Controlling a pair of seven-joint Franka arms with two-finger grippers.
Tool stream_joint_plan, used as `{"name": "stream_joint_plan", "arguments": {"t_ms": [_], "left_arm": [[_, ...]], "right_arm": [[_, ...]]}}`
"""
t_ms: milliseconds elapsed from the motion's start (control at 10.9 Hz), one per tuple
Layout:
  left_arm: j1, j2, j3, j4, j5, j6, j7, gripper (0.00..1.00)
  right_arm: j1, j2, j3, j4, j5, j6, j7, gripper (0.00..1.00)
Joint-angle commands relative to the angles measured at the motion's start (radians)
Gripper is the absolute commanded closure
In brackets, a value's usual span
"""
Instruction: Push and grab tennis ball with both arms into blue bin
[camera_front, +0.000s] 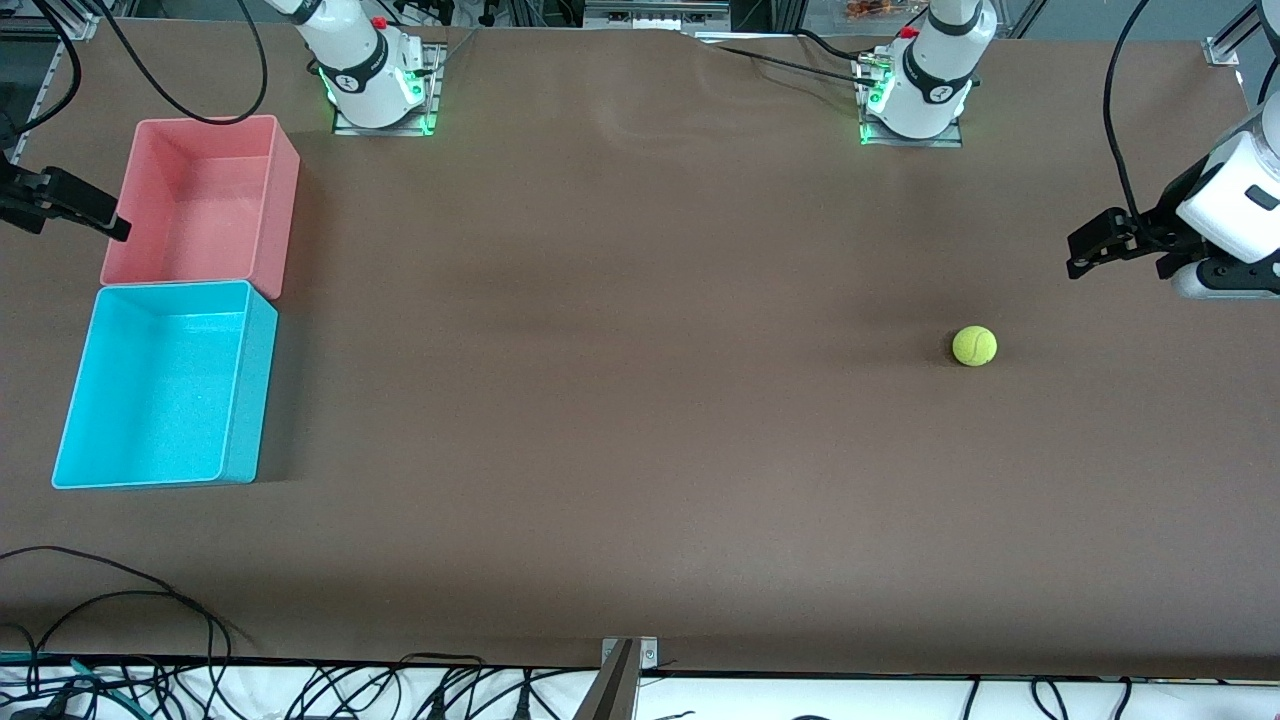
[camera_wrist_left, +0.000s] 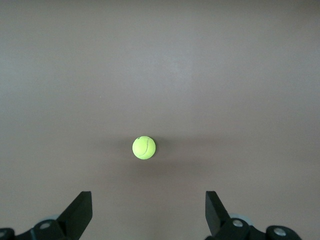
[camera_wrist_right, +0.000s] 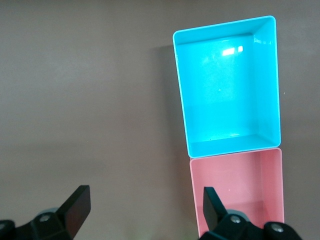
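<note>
Both arms are cut off by the front view's edges: only the bases, the left gripper (camera_front: 1085, 252) with its wrist, and the right gripper (camera_front: 70, 205) are seen. In each wrist view, the jaws are cropped at the picture's edge. The pink bin (camera_wrist_right: 240, 192) is cut off in the right wrist view.

One tennis ball (camera_front: 974, 346), two bins (blue bin (camera_front: 165, 385), pink bin (camera_front: 205, 200)), two arms (camera_front: 935, 70)
</note>
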Motion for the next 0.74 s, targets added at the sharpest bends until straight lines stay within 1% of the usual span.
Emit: {"name": "stream_joint_plan", "arguments": {"t_ms": [0, 368, 460, 644], "left_arm": [[0.004, 0.007, -0.003, 0.022, 0.014, -0.021, 0.003, 0.0], [0.005, 0.007, -0.003, 0.022, 0.014, -0.021, 0.003, 0.0], [0.026, 0.007, -0.003, 0.021, 0.006, -0.023, 0.004, 0.0], [0.031, 0.009, -0.004, 0.022, 0.006, -0.039, 0.006, 0.0]], "right_arm": [[0.001, 0.006, 0.003, 0.017, -0.007, -0.005, 0.015, 0.0], [0.001, 0.006, 0.003, 0.017, -0.007, -0.005, 0.015, 0.0], [0.001, 0.006, 0.003, 0.017, -0.004, -0.005, 0.015, 0.0], [0.003, 0.006, 0.003, 0.017, -0.007, -0.006, 0.016, 0.0]]}}
